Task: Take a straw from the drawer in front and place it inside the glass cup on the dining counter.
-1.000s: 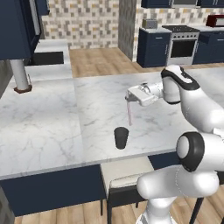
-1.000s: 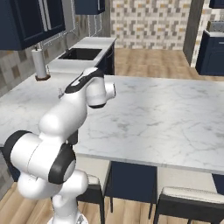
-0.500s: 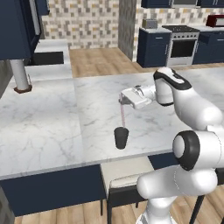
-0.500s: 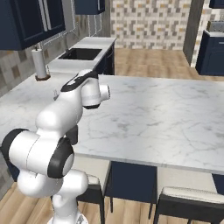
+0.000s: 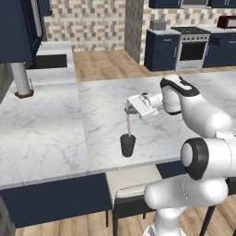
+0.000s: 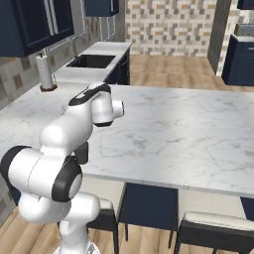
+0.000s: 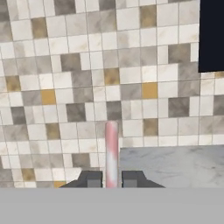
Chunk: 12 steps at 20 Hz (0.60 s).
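Over last second tool (image 5: 128,109) carried straw (image 5: 128,123) sideways to stand directly above glass cup (image 5: 127,145) near tabletop (image 5: 55,133) front edge; lower end now at cup mouth. Judgement: insertion nearly ready, release next. Hand view: fingers (image 7: 89,179) closed tight against pinkish straw (image 7: 111,153), upright.

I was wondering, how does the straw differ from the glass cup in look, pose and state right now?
The straw is thin and pinkish; the glass cup is wider, dark and opaque. The straw hangs upright in the claw, its lower end at the cup's mouth; the glass cup stands free on the dining counter. The straw is taller than the cup. Both are upright and roughly in line.
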Tool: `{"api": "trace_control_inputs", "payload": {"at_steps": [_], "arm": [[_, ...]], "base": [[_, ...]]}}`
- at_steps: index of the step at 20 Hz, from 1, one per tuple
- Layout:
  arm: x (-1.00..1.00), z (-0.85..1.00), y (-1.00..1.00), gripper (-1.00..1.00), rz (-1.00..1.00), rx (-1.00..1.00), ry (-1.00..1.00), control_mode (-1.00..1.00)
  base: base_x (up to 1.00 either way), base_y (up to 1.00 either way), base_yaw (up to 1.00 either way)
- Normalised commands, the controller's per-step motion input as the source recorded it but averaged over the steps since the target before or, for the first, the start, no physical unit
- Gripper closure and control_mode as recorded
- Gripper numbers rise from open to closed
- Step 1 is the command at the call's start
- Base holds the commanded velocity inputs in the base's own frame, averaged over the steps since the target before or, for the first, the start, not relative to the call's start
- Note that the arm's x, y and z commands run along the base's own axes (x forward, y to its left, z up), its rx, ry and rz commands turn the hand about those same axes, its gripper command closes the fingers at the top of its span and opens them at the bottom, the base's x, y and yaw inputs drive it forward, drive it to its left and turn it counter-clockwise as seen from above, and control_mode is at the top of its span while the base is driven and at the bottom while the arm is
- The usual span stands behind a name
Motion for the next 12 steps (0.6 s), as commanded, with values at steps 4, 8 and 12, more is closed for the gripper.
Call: {"api": "trace_control_inputs", "payload": {"at_steps": [4, 8, 12], "arm": [[0.07, -0.11, 0.00, 1.00, 0.00, 0.00, -0.07, -1.00], [0.09, -0.05, 0.00, 1.00, 0.00, 0.00, -0.09, -1.00], [0.05, -0.08, 0.00, 1.00, 0.00, -0.06, -0.08, -1.00]], "base": [[0.00, 0.00, 0.00], [0.00, 0.00, 0.00], [0.00, 0.00, 0.00]]}}
